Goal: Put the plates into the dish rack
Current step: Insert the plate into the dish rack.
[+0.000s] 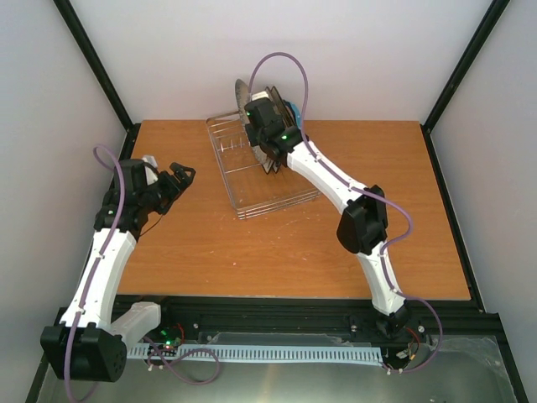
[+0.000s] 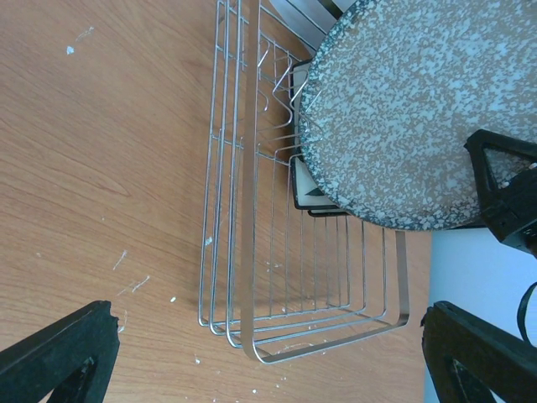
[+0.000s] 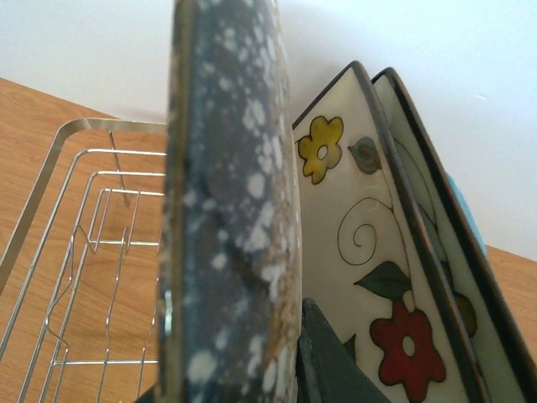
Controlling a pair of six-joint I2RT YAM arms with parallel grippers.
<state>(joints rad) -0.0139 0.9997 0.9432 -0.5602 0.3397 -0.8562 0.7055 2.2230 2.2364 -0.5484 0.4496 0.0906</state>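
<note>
The right claw (image 1: pixel 262 143) is clamped on the rim of the grey speckled plate (image 3: pixel 226 210), holding it on edge at the far end of the dish rack (image 2: pixel 252 336), likely so it can slide between the wires. It sits just beside the two flowered square plates (image 3: pixel 369 252) already standing there with a blue plate (image 1: pixel 294 111) behind them; whether it is seated I cannot tell. The left claw (image 1: pixel 183 174) hangs open over the bench (image 1: pixel 210 252), well apart from the rack, apparently keeping out of the way.
</note>
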